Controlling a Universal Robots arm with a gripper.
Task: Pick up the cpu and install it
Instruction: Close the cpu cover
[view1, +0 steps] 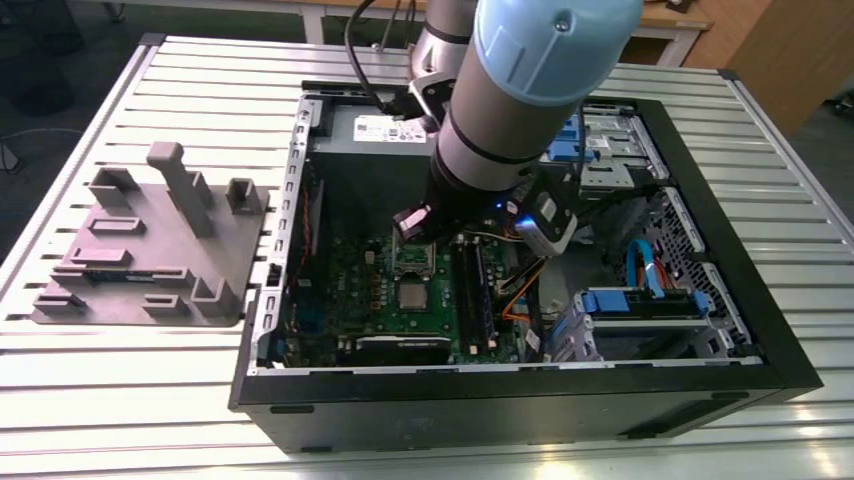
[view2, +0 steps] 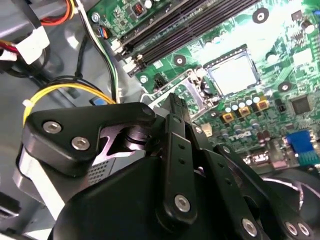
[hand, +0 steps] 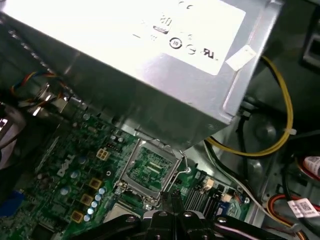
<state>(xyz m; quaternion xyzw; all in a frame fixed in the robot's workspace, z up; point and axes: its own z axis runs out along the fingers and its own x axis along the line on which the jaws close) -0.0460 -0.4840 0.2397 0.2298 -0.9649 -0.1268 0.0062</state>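
Note:
The cpu (view2: 234, 75) is a flat silver square lying in the socket on the green motherboard (view2: 280, 30); it is also in the exterior view (view1: 414, 296). Beside it the socket's metal frame (hand: 150, 170) stands hinged up and open, with its thin wire lever (view2: 165, 92) alongside. My gripper (hand: 172, 197) hangs inside the computer case just above this frame, a short way from the cpu. Its black fingers (view2: 175, 107) are shut together with nothing between them.
The arm (view1: 521, 110) reaches into the open black computer case (view1: 534, 385). A silver power supply box (hand: 150, 60) sits close behind the socket. Yellow cables (hand: 285, 115) and memory slots (view2: 170, 25) flank it. A grey tray with upright blocks (view1: 147, 250) lies at the exterior view's left.

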